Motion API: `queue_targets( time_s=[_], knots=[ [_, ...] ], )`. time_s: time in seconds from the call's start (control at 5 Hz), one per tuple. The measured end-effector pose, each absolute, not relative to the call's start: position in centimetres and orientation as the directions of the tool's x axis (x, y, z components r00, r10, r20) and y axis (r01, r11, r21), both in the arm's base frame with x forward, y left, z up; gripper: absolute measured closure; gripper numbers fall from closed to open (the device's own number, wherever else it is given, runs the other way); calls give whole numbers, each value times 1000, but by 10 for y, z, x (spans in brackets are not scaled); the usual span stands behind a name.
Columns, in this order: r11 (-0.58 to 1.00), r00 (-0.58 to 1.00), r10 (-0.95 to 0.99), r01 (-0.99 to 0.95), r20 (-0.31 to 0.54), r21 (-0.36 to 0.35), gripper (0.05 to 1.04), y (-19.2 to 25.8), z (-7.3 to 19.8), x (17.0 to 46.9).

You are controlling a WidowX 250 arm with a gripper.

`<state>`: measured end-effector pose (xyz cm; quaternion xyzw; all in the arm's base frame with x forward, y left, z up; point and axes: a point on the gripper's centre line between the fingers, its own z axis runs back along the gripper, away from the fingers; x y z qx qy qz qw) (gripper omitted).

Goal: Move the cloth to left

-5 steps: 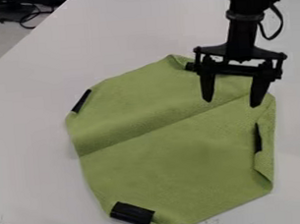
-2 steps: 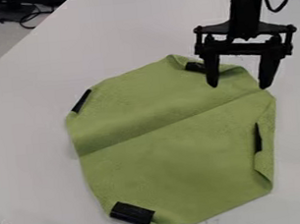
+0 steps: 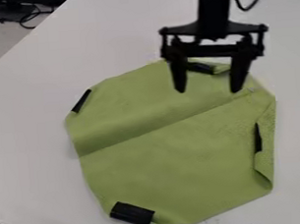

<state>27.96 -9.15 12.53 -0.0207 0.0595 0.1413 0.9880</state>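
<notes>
My black two-finger metal pincer (image 3: 209, 90), fingers spread wide, points down over the far part of the cloth. The green, soft, roughly octagonal fabric cloth (image 3: 169, 156) lies beneath my pincer and extends toward the camera, creased across, on the smooth white table (image 3: 27, 144). Fingertip contact: I cannot tell.

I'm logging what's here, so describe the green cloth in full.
The green cloth looks soft and faintly textured. It lies spread on the white table, roughly many-sided, with a slanting crease across it and its edge at the view's right partly folded over. Four black patches sit along its edges. The open end effector is over its far part; whether they touch cannot be told.
</notes>
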Motion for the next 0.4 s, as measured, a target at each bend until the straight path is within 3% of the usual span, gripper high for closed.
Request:
queue_targets(
  time_s=[0.2, 0.4],
  knots=[
    [934, 927, 356, -357, -117, 18, 83, -63, 148, 259],
    [901, 892, 430, -433, -137, 7, 83, -39, 165, 218]
  ],
)
